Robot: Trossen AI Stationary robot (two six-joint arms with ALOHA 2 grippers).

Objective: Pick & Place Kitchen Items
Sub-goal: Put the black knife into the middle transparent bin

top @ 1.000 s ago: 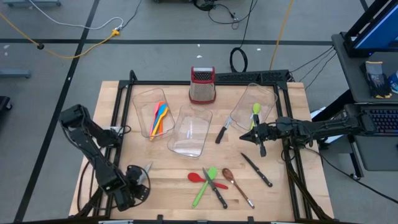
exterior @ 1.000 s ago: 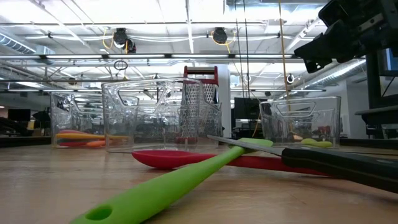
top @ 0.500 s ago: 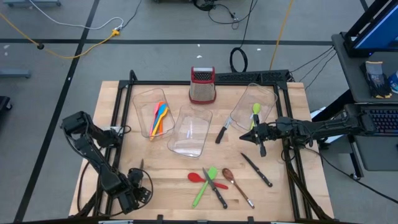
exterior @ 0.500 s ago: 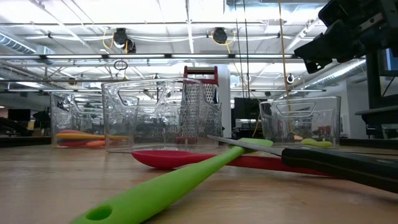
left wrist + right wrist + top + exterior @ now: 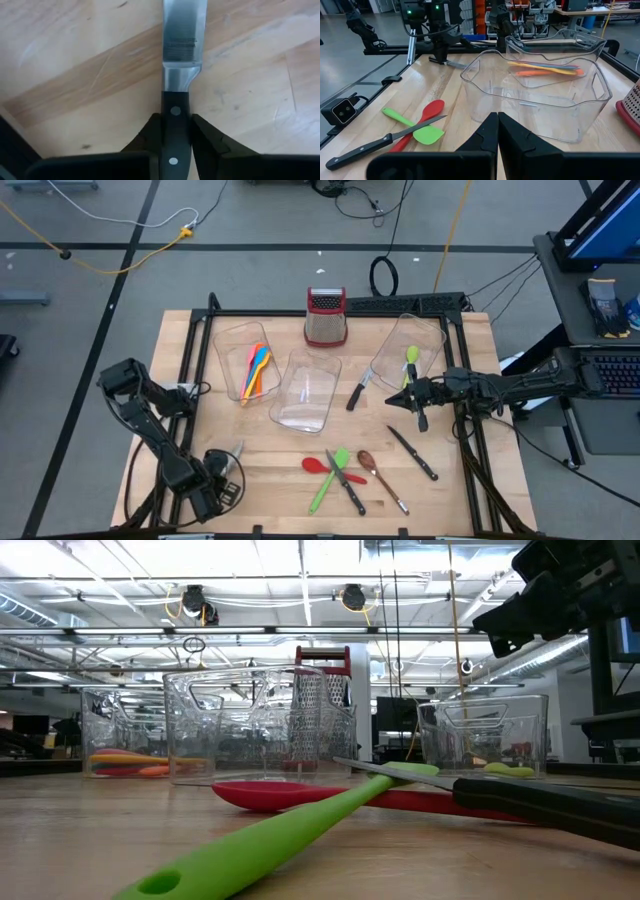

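1 knife (image 5: 176, 75) clamped in left gripper (image 5: 175, 132); right gripper (image 5: 497, 131) clenched; 3 bins (image 5: 302, 393).

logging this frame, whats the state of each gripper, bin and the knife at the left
left gripper: shut on the knife's handle
knife: flat on the table, gripped
right gripper: shut, empty
left bin: upright, holds coloured utensils
middle bin: upright, empty
right bin: upright, green utensil inside

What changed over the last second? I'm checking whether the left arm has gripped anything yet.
The left gripper shifted slightly at the table's near left corner and closed on the black handle of a knife lying on the wood. The right gripper, the clear bins, the grater and the other utensils stayed put.
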